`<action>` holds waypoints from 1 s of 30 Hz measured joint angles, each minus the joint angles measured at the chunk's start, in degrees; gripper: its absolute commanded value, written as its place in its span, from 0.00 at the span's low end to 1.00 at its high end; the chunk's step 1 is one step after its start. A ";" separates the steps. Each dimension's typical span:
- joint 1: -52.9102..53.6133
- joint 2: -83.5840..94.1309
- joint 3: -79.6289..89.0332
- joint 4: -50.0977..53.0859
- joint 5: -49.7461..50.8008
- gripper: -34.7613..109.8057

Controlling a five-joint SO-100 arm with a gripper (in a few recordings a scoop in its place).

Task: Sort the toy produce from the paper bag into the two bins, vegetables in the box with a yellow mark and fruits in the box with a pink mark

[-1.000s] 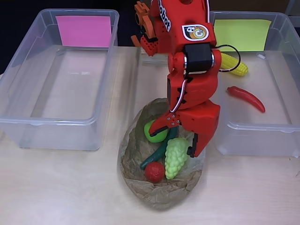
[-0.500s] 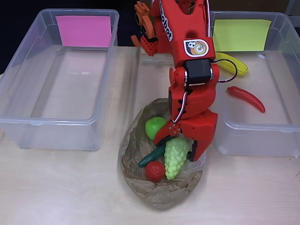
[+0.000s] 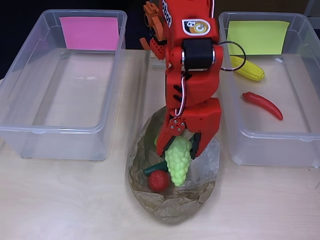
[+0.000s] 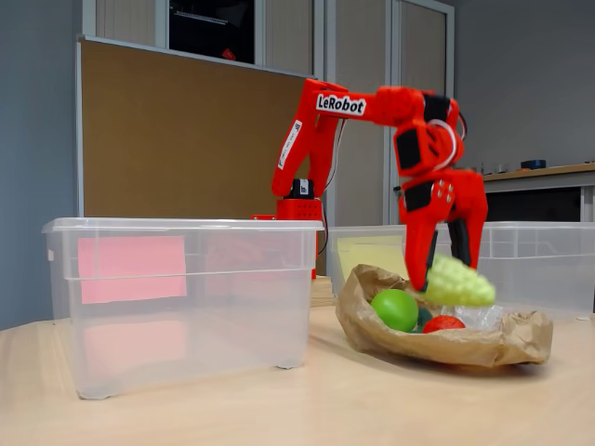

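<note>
**Grapes lifted clear of the bag**

The red two-finger gripper (image 3: 186, 145) is clenched on the stem end of the pale green plastic grape bunch (image 3: 178, 161), which over the last second has gone from lying in the bag to hanging tilted above it; the fixed view shows the grape bunch (image 4: 459, 282) raised off the other toys. That reads as the pick being done, with the carry to the pink side next

The crumpled brown paper bag (image 3: 172, 210), lying open on the table, holds 3 toys: a round green fruit (image 4: 396, 308), a small red round toy (image 3: 158, 180) at 7 o'clock from the grapes, and a dark green pepper-like piece (image 3: 155, 169) beside it

At 10 o'clock from the bag, the clear plastic box with the pink mark (image 3: 90, 32) holds nothing. At 2 o'clock, the clear plastic box with the yellow mark (image 3: 259, 36) holds 2 vegetables: a yellow corn cob (image 3: 250, 70) and a red chilli (image 3: 263, 104)
</note>
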 measured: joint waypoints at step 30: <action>68.82 35.51 40.34 0.18 -18.11 0.51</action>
